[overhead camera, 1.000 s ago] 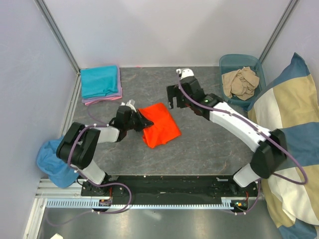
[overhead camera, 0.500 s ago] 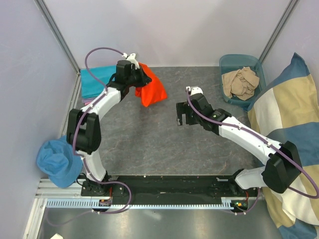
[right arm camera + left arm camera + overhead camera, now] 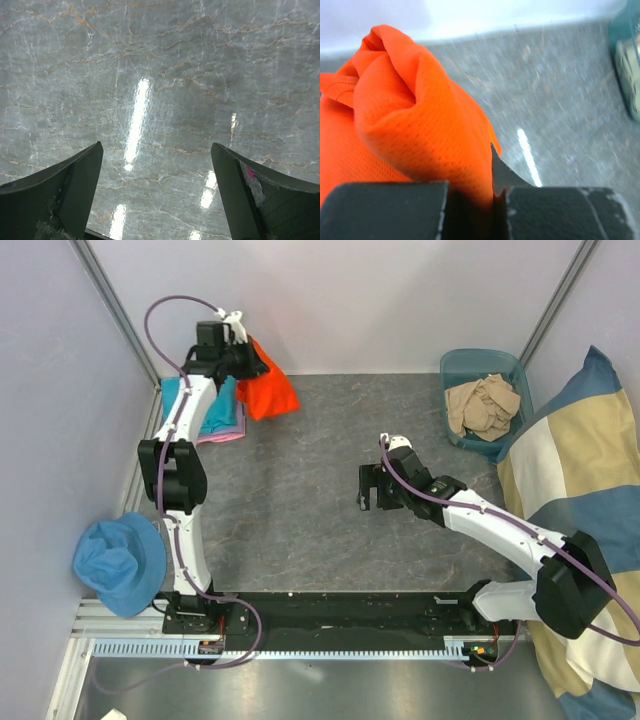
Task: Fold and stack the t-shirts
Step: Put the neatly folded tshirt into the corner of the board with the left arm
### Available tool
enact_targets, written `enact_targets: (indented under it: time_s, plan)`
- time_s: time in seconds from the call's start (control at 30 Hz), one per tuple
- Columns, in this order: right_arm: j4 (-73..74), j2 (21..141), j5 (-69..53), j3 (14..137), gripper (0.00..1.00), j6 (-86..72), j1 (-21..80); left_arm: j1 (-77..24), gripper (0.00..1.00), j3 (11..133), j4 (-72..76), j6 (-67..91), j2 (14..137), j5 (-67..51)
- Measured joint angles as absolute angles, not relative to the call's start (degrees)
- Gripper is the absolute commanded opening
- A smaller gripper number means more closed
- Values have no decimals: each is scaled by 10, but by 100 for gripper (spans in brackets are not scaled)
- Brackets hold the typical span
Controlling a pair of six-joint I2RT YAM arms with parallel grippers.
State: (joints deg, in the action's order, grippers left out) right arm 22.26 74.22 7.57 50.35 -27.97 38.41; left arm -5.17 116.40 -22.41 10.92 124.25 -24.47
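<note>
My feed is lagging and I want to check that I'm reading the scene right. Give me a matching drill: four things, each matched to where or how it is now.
Things:
1. orange t-shirt
2. teal t-shirt
3. beige t-shirts
4. right gripper

Places or states:
A. lying in the bin at the far right
B. open over bare tabletop
C. hanging from the shut left gripper
D. lying on the pink-lilac t-shirt at the far left

Pairs: 1-C, 2-D, 3-A, 4-B
</note>
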Motion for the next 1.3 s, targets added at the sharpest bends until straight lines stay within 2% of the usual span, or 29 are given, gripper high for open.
enact_targets:
  time_s: [0.13,0.27,0.63,0.9,1.23,1.3]
  plan:
    - [216,746,63,502,98,-284,384,-11,2,1268,-262,83,1273,-266]
    - [215,752,57,502,98,-285,384,32,2,1295,-282,64,1276,-281]
    - [212,793,43,502,98,-286,384,119,2,1259,-322,22,1285,-309]
    - [204,797,36,505,98,-288,384,137,2,1220,-326,5,1298,-314]
    - [204,797,34,508,98,-288,384,137,2,1208,-326,-10,1298,-261]
    - [204,797,34,508,98,-288,384,137,31,1203,-324,-11,1297,-247]
